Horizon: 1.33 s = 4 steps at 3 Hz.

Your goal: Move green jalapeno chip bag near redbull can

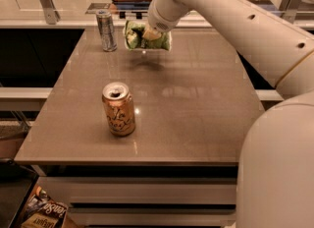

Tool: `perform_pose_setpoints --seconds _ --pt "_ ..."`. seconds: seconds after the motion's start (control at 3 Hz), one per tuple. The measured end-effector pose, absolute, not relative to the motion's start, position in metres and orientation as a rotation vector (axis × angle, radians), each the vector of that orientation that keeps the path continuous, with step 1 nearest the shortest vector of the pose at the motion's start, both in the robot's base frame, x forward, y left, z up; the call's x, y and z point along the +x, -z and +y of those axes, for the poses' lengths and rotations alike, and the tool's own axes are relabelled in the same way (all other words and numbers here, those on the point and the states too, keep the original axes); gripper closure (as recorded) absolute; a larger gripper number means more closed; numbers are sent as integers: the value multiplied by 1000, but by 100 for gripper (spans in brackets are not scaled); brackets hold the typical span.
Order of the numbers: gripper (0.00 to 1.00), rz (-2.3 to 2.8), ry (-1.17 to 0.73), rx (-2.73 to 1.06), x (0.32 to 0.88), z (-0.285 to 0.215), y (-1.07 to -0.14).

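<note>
Green jalapeno chip bag [135, 38]: hung above the tabletop [196, 99], near the redbull can [106, 30].
Tool [153, 34]: was clamped tight on that bag.

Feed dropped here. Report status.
Gripper over table far side, shut on green jalapeno chip bag. Bag airborne, beside redbull can. Orange can nearer, off path.

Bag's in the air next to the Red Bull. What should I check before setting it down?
1. Grasp: end effector at the table's far edge, gripping the green jalapeno chip bag: ok.
2. Bag lifted off the table, shadow beneath it: ok.
3. Bag just right of the redbull can, not touching: ok.
4. Nothing on the tabletop under the bag: ok.
5. Orange can stands toward the front, out of the way: ok.
6. Exact drop height: cannot tell.
</note>
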<state>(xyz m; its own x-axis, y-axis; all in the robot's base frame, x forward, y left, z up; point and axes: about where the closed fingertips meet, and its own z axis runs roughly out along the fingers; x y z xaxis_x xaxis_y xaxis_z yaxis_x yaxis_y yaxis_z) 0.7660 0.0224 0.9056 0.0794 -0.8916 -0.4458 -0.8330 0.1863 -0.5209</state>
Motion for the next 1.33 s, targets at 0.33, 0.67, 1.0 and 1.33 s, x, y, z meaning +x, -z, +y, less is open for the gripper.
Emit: perform_pose_setpoints --seconds 0.33,0.67,1.0,1.33 --pt "84 1738 102 -1636 767 25 -903" --pt "61 1739 99 -1640 767 26 -901" --pt "38 1741 96 -1644 767 27 -898" --pt "13 1742 93 -1648 768 29 -895"
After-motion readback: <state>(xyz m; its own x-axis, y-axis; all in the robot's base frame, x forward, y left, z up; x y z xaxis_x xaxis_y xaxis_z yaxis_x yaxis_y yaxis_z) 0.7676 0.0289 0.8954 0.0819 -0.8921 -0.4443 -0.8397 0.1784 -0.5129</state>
